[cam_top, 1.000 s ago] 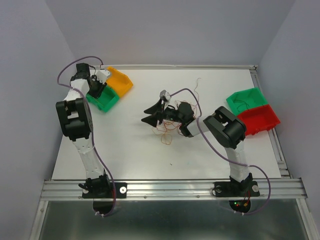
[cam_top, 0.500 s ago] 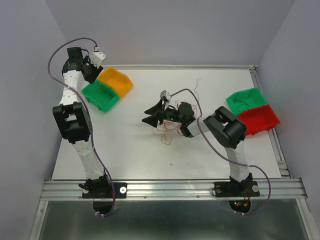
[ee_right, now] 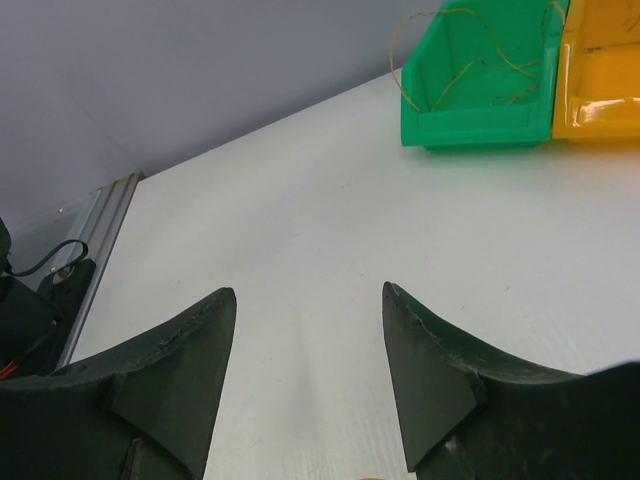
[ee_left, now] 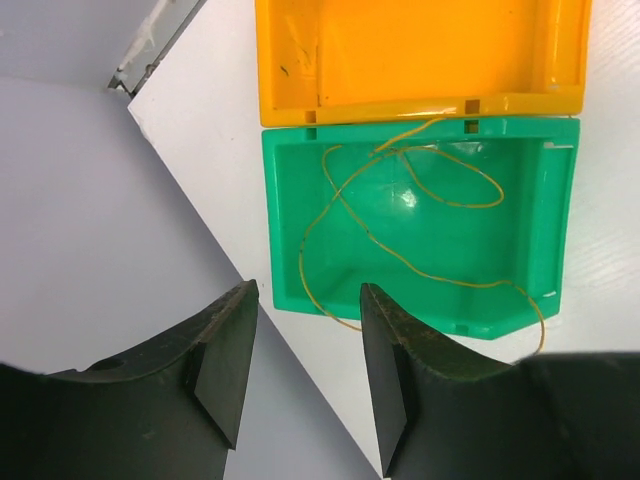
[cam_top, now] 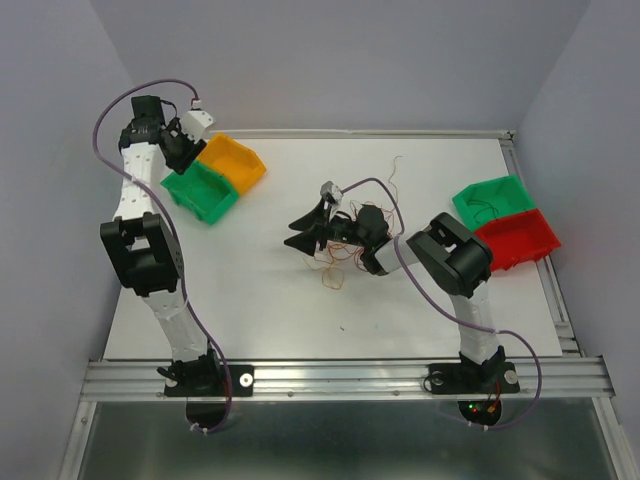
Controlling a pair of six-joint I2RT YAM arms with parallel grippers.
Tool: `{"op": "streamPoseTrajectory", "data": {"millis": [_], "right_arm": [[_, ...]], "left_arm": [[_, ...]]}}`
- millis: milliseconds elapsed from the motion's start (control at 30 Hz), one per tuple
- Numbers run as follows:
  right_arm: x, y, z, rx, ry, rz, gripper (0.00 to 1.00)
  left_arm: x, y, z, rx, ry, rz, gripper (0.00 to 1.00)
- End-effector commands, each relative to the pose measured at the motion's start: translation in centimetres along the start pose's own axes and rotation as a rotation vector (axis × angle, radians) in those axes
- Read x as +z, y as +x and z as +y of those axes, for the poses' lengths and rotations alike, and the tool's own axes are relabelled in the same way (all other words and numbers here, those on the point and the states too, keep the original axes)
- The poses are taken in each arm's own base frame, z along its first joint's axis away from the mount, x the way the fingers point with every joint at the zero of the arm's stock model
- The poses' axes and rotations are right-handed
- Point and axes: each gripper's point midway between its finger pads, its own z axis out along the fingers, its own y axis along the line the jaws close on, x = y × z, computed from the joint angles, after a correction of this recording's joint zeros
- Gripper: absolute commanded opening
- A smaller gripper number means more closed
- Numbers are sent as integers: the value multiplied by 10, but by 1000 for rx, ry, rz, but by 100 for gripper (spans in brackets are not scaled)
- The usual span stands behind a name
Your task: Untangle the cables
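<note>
Several thin cables [cam_top: 338, 262] lie tangled at the middle of the desk [cam_top: 260, 300], beneath the right gripper [ee_right: 308, 290], spread and empty. The left gripper [ee_left: 308, 287], likewise agape, hangs over the far-left corner's green bin [ee_left: 548, 230], where one yellow cable [ee_left: 400, 260] lies. Light, limp, springy wire probably: pinch a loose end.

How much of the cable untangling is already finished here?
Done: one yellow cable lies mostly in the left green bin. In hand: nothing; the left gripper hangs open over that bin, the right gripper open at the tangle. Left: that tangle of thin cables mid-table.
</note>
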Motion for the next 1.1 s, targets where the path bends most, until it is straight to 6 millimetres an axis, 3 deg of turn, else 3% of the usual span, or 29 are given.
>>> {"op": "streamPoseTrajectory", "data": {"millis": [0,133,200,367,567,700,967,1067], "right_arm": [[-2,-48,25,-140,-92,-161,66],[-6,-49,26,-144,-83,-162,66],[-6,-48,26,-145,-83,-159,66],[-4,-46,26,-138,-92,-155,68],[-4,-46,26,-141,-94,-155,68],[-8,-48,28,-147,-89,-158,68],[-19,-58,32,-163,-64,-170,69],[-28,-62,24,-142,-9,-176,69]], "left_arm": [[-29,-9,-16,57,67,-29,54],[-42,8,-46,111,160,-3,52],[-40,28,-67,124,207,36,52],[-44,57,-79,192,173,97,50],[-31,60,-70,154,150,120,42],[-8,61,-62,124,152,136,37],[27,47,-45,59,165,94,37],[37,39,-37,39,158,73,36]]}}
